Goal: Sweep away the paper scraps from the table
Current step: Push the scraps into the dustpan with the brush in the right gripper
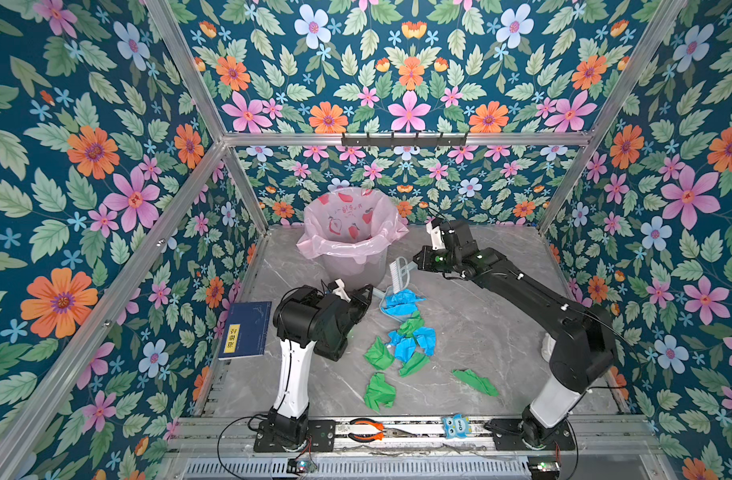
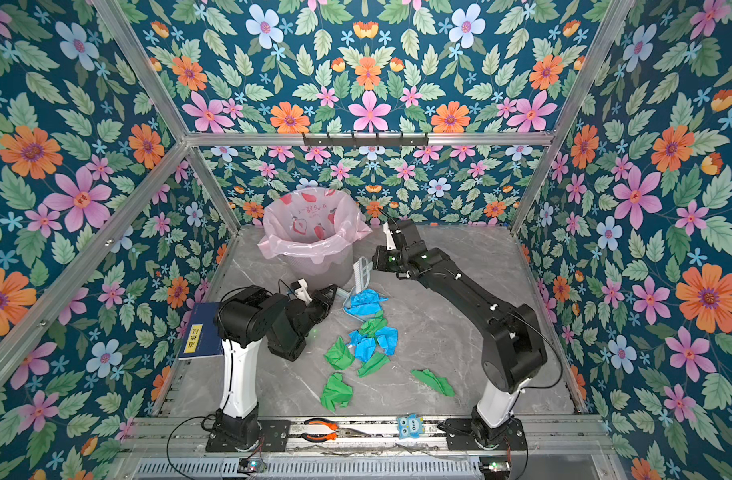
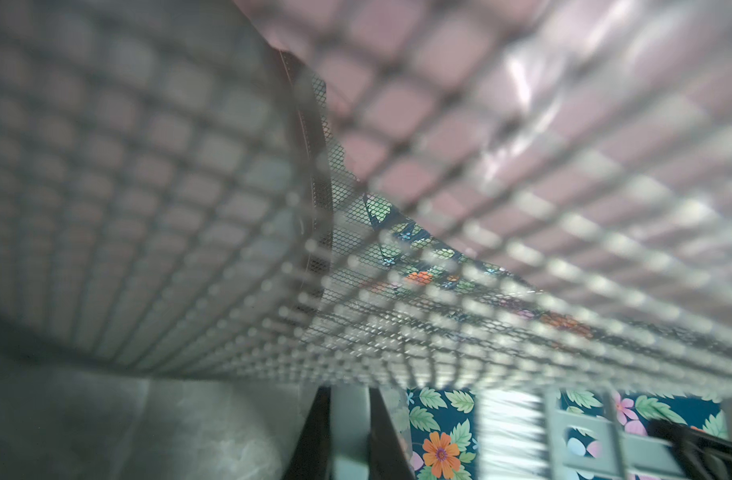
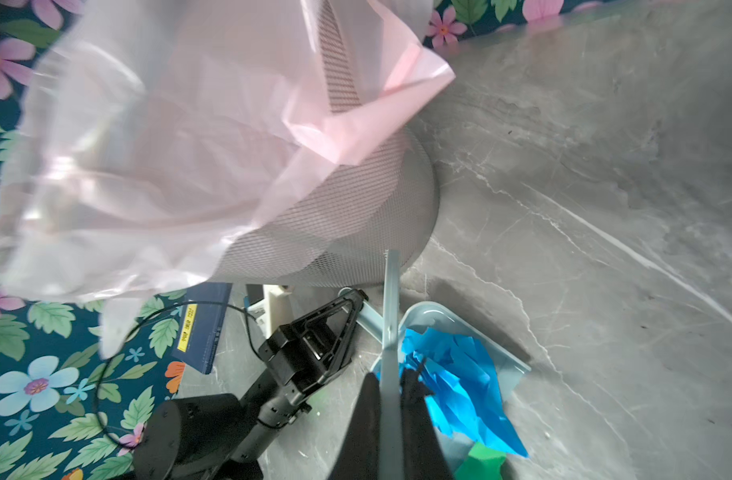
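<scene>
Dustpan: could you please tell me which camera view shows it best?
The right wrist view: the dustpan is close and sharp, with blue scraps inside. In both top views it is small, only its pale rim showing beside the scraps. The left wrist view shows mostly the blurred bin, no pan.

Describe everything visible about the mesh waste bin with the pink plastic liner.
The round bin of fine pale metal mesh stands upright on the grey marble-patterned table, toward the back, left of centre. A translucent pink plastic bag printed with red fruit lines it, its top folded loosely outward over the rim and hanging crumpled down the wall. A pale blue brush stands close by its front right; whether they touch is unclear.
</scene>
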Action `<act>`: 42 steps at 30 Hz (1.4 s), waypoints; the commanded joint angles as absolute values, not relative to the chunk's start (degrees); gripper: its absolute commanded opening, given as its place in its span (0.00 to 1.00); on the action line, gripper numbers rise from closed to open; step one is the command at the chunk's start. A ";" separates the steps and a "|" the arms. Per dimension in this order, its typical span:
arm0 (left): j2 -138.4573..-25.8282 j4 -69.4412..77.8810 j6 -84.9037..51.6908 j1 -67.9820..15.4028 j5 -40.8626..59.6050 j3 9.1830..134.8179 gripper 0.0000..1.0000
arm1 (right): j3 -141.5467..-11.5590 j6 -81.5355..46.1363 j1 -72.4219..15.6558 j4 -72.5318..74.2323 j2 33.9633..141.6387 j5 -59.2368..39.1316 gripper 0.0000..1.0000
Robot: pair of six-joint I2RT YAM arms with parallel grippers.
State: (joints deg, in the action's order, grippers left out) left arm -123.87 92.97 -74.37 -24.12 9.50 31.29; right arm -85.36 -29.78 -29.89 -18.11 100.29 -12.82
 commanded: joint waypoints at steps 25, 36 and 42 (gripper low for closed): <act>-122.98 96.24 -76.59 -24.08 12.72 33.49 0.00 | -86.54 -31.44 -28.84 -16.15 92.97 -17.01 0.00; -118.38 96.24 -78.92 -24.01 13.01 32.37 0.00 | -83.20 -32.26 -24.50 -18.04 85.83 -17.17 0.00; -115.58 96.15 -81.28 -24.08 13.25 30.39 0.00 | -82.37 -31.67 -22.49 -19.55 82.22 -16.13 0.00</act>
State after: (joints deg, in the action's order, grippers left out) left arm -116.60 92.82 -79.53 -24.05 12.47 30.96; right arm -82.39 -32.36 -22.98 -18.98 83.46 -16.95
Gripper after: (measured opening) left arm 0.129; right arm 0.070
